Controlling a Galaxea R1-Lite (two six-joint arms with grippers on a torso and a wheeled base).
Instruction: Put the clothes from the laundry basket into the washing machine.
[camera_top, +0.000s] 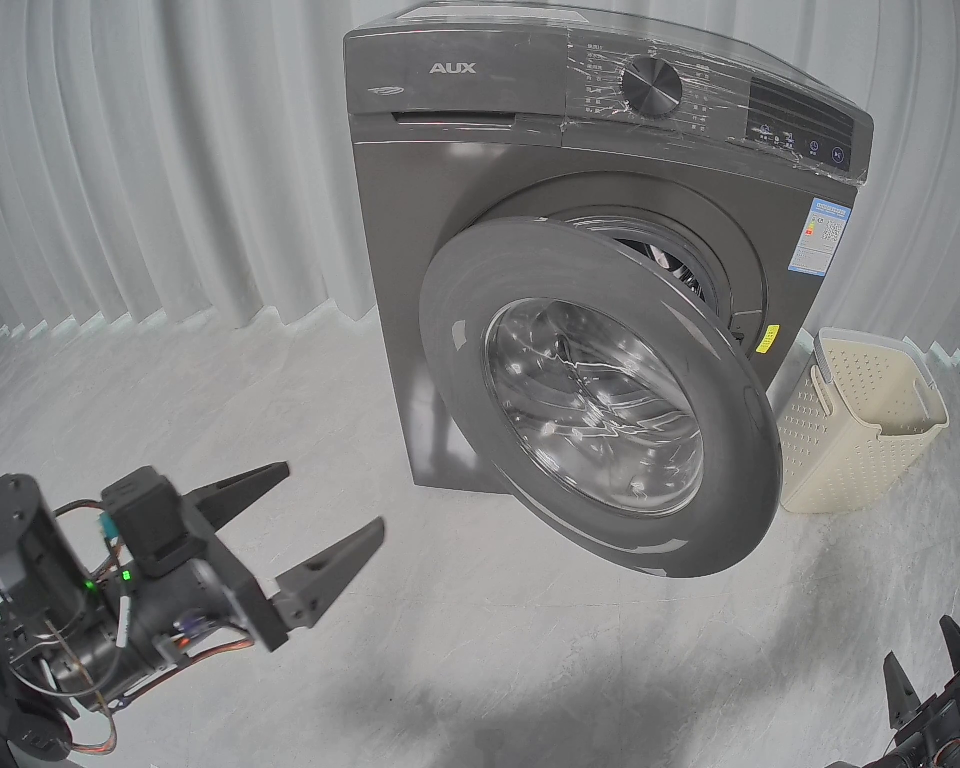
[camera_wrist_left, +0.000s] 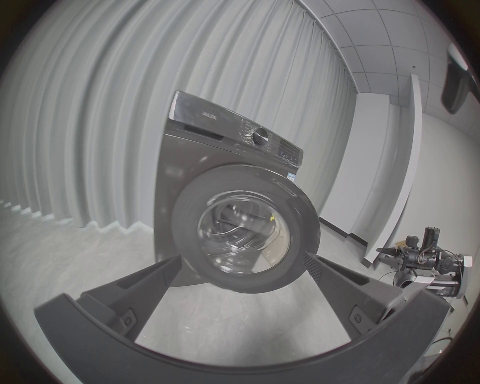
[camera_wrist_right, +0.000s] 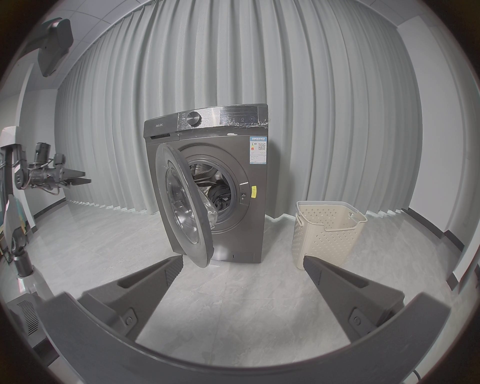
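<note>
**Grippers being held released, the load seemingly in the machine already**

The left gripper and the right gripper are being held released, nothing being grasped, well above the floor before the washing machine. Its door is being shown swung wide, its rim jutting between the left gripper and the drum, so freer room is being offered from the right. Dark cloth is being glimpsed inside. The laundry basket, just beside the machine near the curtain, is being judged emptied.
</note>
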